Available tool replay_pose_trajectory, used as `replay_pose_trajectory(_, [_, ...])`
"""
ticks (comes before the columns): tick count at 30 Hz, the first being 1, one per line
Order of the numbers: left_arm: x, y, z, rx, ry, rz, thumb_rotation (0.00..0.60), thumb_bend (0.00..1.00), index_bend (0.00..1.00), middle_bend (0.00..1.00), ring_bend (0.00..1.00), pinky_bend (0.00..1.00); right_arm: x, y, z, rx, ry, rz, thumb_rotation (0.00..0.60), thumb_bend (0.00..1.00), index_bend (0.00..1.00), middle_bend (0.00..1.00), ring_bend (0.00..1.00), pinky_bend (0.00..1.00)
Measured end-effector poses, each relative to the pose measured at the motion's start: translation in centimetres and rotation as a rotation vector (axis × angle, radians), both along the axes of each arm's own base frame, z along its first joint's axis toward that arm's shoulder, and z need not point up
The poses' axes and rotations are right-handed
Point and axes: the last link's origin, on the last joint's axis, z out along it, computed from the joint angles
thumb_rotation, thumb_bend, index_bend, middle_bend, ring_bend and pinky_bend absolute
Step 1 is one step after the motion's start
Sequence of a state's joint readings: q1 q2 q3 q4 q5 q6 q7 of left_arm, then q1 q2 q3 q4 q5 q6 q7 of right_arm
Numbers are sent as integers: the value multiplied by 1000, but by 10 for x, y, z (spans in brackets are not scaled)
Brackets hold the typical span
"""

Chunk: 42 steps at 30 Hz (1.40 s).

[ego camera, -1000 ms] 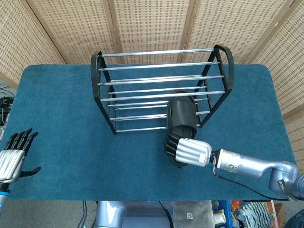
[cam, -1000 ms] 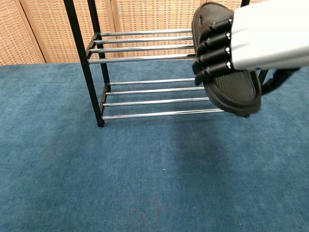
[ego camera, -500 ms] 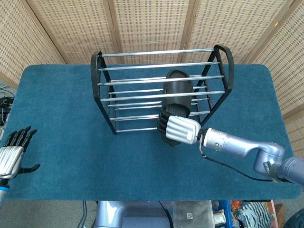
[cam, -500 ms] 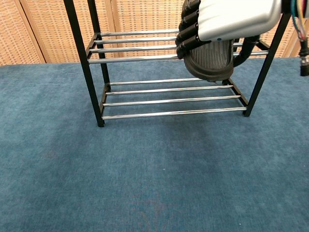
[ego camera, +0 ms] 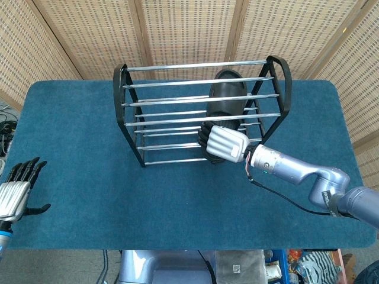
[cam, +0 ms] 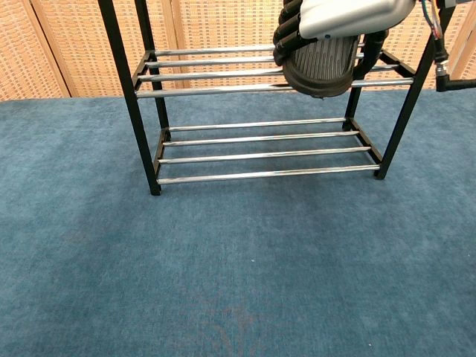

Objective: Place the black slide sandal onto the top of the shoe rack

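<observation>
The black slide sandal is gripped at its heel end by my right hand, its toe reaching under the chrome top bars of the shoe rack. From the chest view the sandal's ribbed sole hangs in front of the rack's middle bars, under my right hand at the top edge. My left hand hovers at the table's near left edge, fingers spread, holding nothing.
The rack stands on a blue carpeted table, its black end frames at left and right. Woven screen panels stand behind the table. My right arm stretches across the near right part.
My right hand has lifted the sandal up and away from me, from the front of the rack to under its top bars. The left hand has barely moved.
</observation>
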<state>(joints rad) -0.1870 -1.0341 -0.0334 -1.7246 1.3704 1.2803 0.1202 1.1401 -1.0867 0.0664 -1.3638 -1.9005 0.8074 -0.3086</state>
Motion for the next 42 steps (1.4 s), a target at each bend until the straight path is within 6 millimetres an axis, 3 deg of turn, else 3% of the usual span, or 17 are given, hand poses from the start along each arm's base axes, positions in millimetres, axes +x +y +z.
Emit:
replay_pose_trajectory(2, [0, 0, 0, 1, 0, -1, 600, 144, 0, 0, 0, 0, -1, -1, 0, -9, 1, -4, 600, 640, 303, 151, 138, 187])
replay_pose_trajectory(4, [1, 0, 0, 1, 0, -2, 600, 144, 0, 0, 0, 0, -2, -3, 2, -30, 5, -20, 600, 513, 154, 36, 31, 49])
replay_pose_trajectory(5, [1, 0, 0, 1, 0, -2, 600, 144, 0, 0, 0, 0, -3, -4, 2, -41, 6, -29, 600, 427, 96, 5, 3, 7])
replay_pose_trajectory(8, [1, -1, 0, 0, -1, -4, 600, 144, 0, 0, 0, 0, -3, -5, 3, -79, 13, -55, 600, 313, 41, 0, 0, 0])
replay_pose_trajectory(15, [2, -2, 1, 4, -5, -8, 600, 144, 0, 0, 0, 0, -2, 4, 2, -132, 35, -86, 600, 283, 29, 0, 0, 0])
replay_pose_trajectory(27, [4, -4, 3, 4, -13, -24, 600, 144, 0, 0, 0, 0, -10, 49, 9, -101, 6, -58, 600, 283, 29, 0, 0, 0])
replay_pose_trajectory(36, [6, -11, 6, 11, -20, -47, 600, 144, 0, 0, 0, 0, -52, 87, 22, -77, -121, -106, 600, 193, 29, 0, 0, 0])
replay_pose_trajectory(42, [10, -17, 8, 27, -24, -76, 600, 144, 0, 0, 0, 0, -102, 113, 32, -58, -280, -279, 600, 87, 29, 0, 0, 0])
